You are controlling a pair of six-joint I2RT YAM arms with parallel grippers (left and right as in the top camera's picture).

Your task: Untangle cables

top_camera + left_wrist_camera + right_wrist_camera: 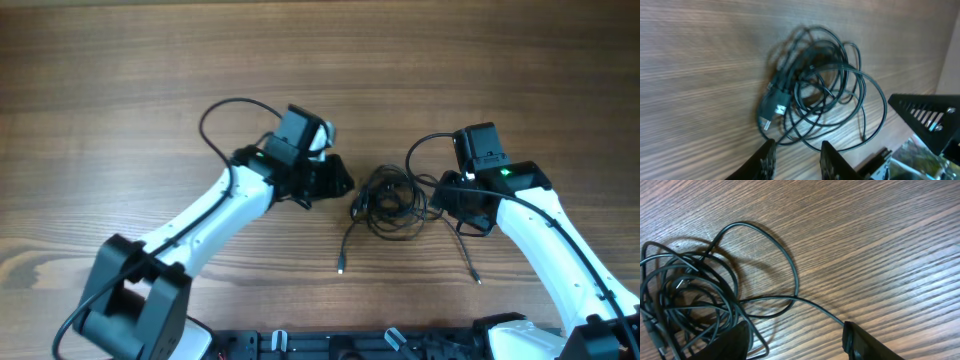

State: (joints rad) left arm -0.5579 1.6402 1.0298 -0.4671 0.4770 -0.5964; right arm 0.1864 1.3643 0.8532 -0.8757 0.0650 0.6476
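The cables [392,200] lie as one tangled bundle of thin black loops on the wooden table between my two arms. Two loose ends trail toward the front, one with a plug [341,268] and another [478,280]. My left gripper [347,185] is open just left of the bundle. In the left wrist view its fingers [797,150] sit at the edge of the cables [815,85], beside a plug [772,107]. My right gripper [447,195] is open at the bundle's right edge. In the right wrist view its fingers [795,337] straddle a strand from the cables [685,300].
Thicker black wires loop from each arm's wrist [225,110] [425,150]. The right arm's gripper [925,115] shows in the left wrist view beyond the bundle. The table's front edge carries the arm bases [330,345].
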